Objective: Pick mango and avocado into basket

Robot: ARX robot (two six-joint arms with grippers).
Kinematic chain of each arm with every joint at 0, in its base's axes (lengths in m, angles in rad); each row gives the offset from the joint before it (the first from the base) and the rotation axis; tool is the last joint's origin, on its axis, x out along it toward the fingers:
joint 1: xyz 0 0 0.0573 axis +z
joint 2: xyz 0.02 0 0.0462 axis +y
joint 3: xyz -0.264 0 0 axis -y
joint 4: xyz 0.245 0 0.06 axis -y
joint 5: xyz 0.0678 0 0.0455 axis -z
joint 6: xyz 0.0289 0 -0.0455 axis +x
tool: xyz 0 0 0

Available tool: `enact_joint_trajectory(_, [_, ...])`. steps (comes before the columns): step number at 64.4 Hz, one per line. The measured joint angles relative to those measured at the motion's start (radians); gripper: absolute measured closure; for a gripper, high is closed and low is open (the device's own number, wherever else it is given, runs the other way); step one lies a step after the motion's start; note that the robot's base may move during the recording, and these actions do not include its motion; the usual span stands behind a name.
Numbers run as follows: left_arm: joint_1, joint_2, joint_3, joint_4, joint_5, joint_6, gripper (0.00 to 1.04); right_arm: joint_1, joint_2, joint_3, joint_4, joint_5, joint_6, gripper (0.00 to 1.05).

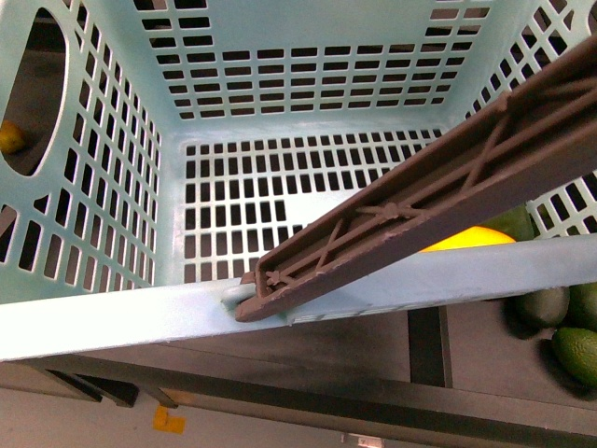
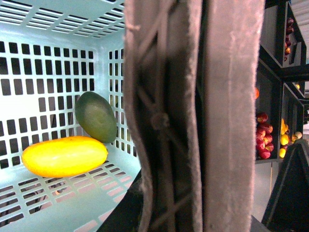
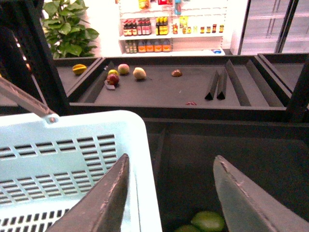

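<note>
Mango (image 2: 64, 155) and avocado (image 2: 96, 116) lie touching inside the basket (image 1: 112, 322), avocado at the mango's 1 o'clock. I see the right gripper (image 3: 171, 193) jaws spread, empty, beside the basket; left jaws I cannot tell, handle (image 2: 193, 121) blocks them.

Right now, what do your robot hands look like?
My right gripper has two flat, dark grey fingers shaped like wedges. They get narrower toward the tips and have a dull shine. Of my left gripper, only two black, pointed fingers show, at the edges of its wrist picture. No cables, markings or other arm parts are in view.
</note>
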Motion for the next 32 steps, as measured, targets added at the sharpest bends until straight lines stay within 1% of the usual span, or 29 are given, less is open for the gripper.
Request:
enact_joint_trajectory(5, [0.000,0.000,0.000,0.000,-0.003,0.003,0.91,-0.029,-0.051,-0.080,0.023,-0.025,-0.017,0.68])
enact_joint_trajectory(7, [0.000,0.000,0.000,0.000,-0.003,0.002,0.91,-0.034,-0.060,-0.095,0.026,-0.030,-0.018,0.72])
enact_joint_trajectory(19, [0.000,0.000,0.000,0.000,-0.001,0.002,0.91,-0.072,-0.143,-0.196,0.040,-0.069,-0.032,1.03])
enact_joint_trajectory(27, [0.000,0.000,0.000,0.000,-0.003,0.002,0.91,-0.093,-0.194,-0.245,0.040,-0.093,-0.036,1.03])
enact_joint_trajectory(30, [0.000,0.000,0.000,0.000,-0.003,0.002,0.91,-0.135,-0.219,-0.265,0.035,-0.153,-0.037,1.03])
enact_joint_trajectory(32, [0.000,0.000,0.000,0.000,-0.003,0.002,0.91,-0.163,-0.242,-0.282,0.031,-0.163,-0.037,1.03])
